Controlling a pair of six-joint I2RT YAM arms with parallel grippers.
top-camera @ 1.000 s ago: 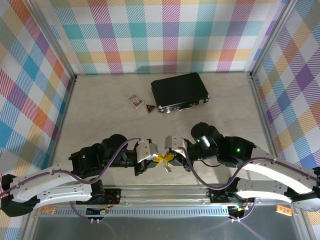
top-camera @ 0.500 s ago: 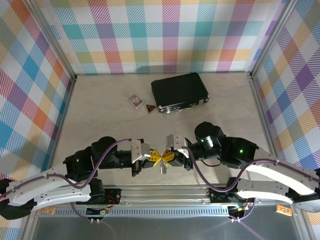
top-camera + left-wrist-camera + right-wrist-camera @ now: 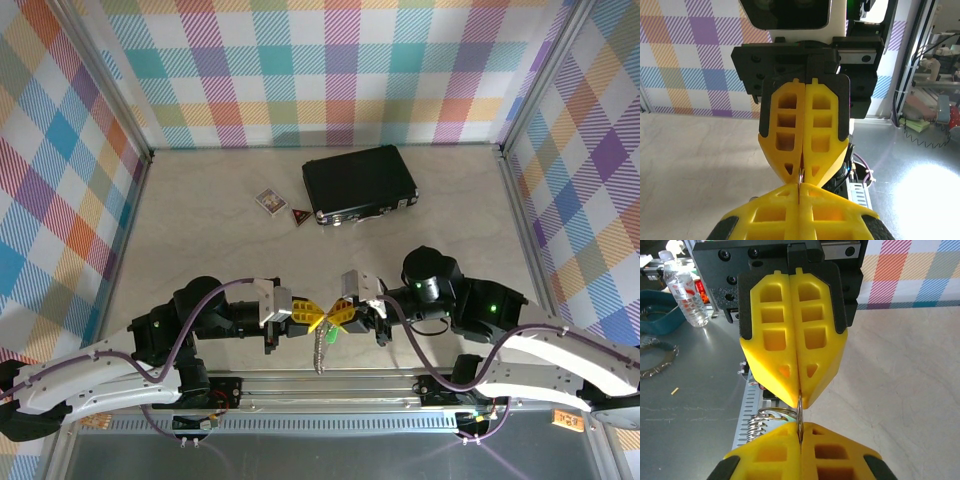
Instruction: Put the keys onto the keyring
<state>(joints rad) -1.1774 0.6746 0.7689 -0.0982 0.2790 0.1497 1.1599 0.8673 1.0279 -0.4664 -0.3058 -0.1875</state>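
The silvery oval metal keyring hangs at the near edge of the beige table, midway between the two arms. Its bumpy chain-like strip dangles below it. A tiny key with a bright green head sits against the loop just under the grippers; it is too small to tell whether it is threaded on. The left gripper and the right gripper meet tip to tip. Each has its yellow fingers pressed together, pinching the ring's thin wire, which both wrist views show edge-on. Well apart, toward the far side of the table, lies a black rectangular case. A small red triangular tag lies just beside its near left corner, and a little patterned card box lies left of the tag. Bright checked wall panels enclose the table on three sides.
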